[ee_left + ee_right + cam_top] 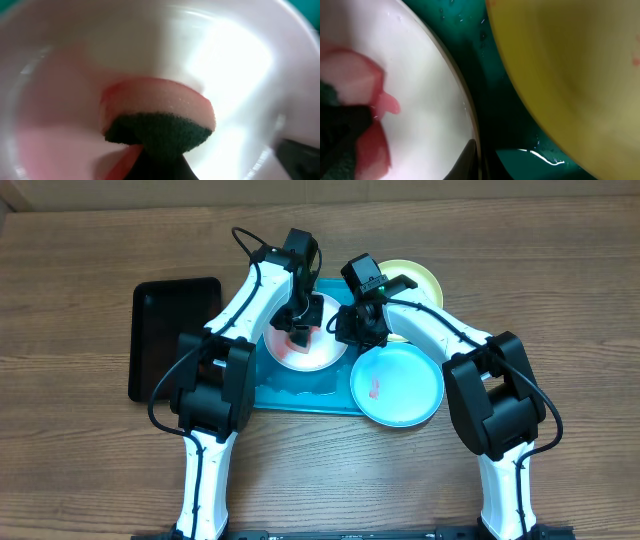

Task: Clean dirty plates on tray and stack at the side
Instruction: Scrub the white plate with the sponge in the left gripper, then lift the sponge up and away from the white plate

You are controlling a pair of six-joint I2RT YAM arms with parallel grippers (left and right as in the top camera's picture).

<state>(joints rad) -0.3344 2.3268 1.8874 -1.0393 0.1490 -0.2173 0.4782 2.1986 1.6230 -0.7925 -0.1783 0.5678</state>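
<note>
Your white plate (240, 60): glossy plastic, red-smeared. On it, the sponge (160, 107): pink foam, rough dark-green scouring face. At its 2 o'clock, the yellow plate (570, 65): smooth. The tray (490, 100): wet, shiny. The table (80, 450): matt wood grain.

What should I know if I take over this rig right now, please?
Left gripper: shut on the sponge, pressed on the red-smeared white plate mid-tray.
Right gripper: shut on that plate's rim.
Yellow plate: at the tray's far right corner.
Light-blue plate: near right, overhanging the tray, with a red smear.
Done: nothing stacked.
Left: scrub the white plate clean, clean the others, stack all three beside the tray.
</note>
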